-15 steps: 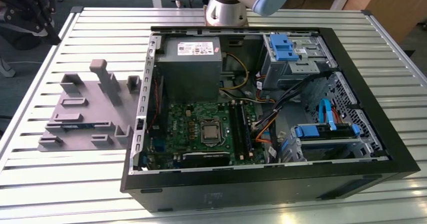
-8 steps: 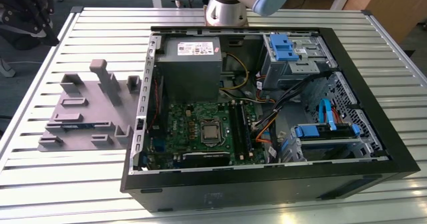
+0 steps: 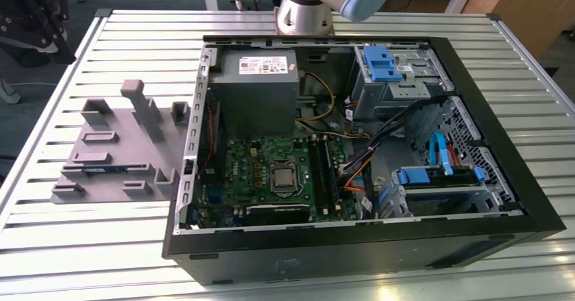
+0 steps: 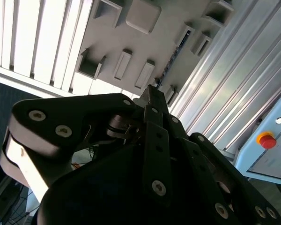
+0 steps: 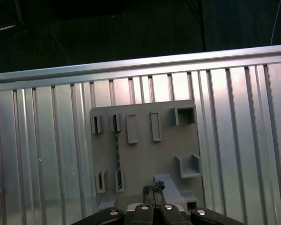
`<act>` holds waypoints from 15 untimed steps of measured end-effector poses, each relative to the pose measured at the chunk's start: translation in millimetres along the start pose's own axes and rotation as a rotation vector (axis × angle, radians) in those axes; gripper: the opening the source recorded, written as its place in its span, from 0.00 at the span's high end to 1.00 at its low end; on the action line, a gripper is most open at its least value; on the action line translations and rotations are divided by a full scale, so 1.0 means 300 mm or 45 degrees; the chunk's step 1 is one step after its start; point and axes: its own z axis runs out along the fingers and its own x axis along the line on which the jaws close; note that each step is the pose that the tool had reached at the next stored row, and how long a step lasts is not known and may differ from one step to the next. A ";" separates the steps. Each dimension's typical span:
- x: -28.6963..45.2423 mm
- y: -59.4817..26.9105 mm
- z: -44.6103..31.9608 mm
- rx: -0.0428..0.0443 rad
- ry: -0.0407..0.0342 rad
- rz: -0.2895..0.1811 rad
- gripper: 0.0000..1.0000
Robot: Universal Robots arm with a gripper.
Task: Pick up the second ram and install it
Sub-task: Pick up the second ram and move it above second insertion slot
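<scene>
here, the second ram is shown still in its tray, with the gripper empty above it.
the second ram (image 5: 116,152) is seen standing on edge in the grey tray (image 5: 145,159), slotted between small upright blocks. the gripper (image 5: 153,193) is held well above the tray, its jaws pressed together with nothing between them. in the exterior view the tray is set on the slatted table (image 3: 108,38), to the exterior view's left of the open computer case (image 3: 378,247).
</scene>
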 end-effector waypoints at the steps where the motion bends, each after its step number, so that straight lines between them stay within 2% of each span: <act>1: 0.002 0.002 0.001 0.000 -0.0001 0.000 0.89; 15: 0.021 0.045 0.022 0.000 0.0000 0.000 0.89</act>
